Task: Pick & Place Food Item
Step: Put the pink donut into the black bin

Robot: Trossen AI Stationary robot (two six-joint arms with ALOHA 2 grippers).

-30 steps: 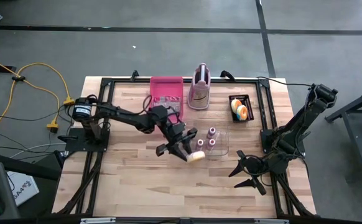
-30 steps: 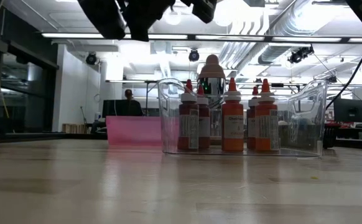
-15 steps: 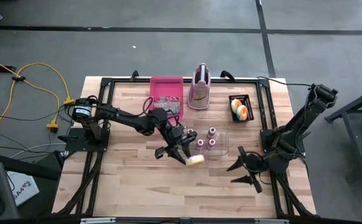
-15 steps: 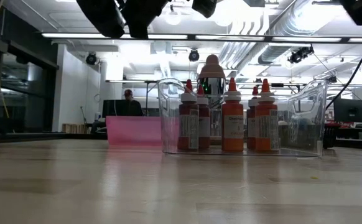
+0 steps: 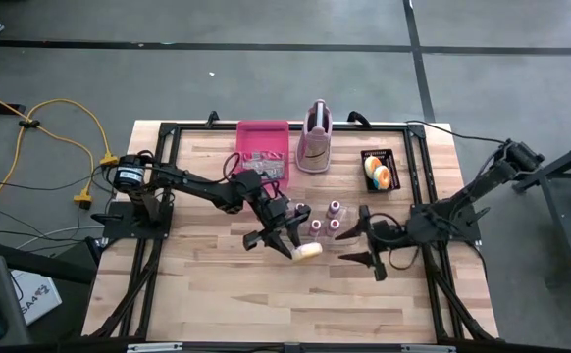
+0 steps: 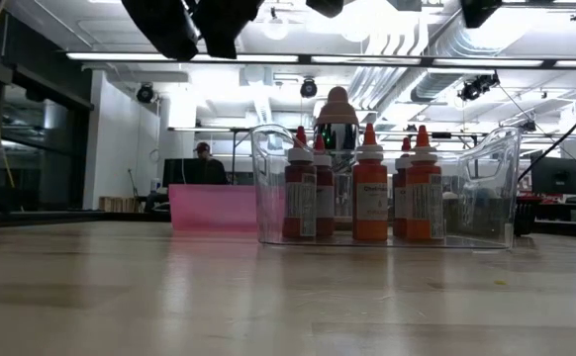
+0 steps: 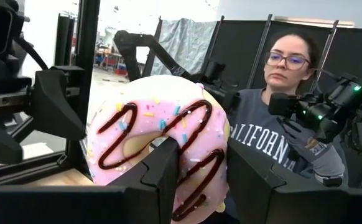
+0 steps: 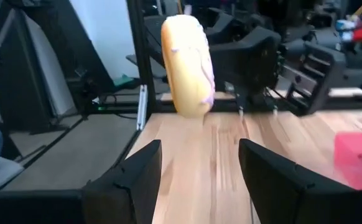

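A donut (image 7: 162,137) with pink icing, chocolate stripes and sprinkles hangs above the table's middle, standing on edge, with my left gripper (image 5: 298,245) shut on it. In the high view the donut (image 5: 309,251) shows pale at the fingertips. My right gripper (image 5: 362,245) stands open a short way to the donut's right, pointing level at it. In the right wrist view the donut (image 8: 188,65) is seen edge-on ahead of the open fingers (image 8: 131,180), apart from them. My left gripper holds the donut's ring on one side. One finger (image 7: 163,168) lies on the iced face up to the hole (image 7: 159,144); the other (image 7: 252,180) stands outside the rim. Whether the first finger goes through the hole, I cannot tell. The donut is clear of the table, upright on edge.
A clear bin with several red-capped bottles (image 5: 333,224) stands just beyond both grippers, also in the low view (image 6: 387,188). Farther back are a pink tray (image 5: 263,152), a pink-and-white stand (image 5: 314,137) and a black tray of food (image 5: 379,169). A person (image 7: 287,124) sits beyond the table.
My right gripper has swung from near the table's right edge toward the far edge and somewhat less toward the left, turning to face the donut, and has stayed open. The donut has stayed in place.
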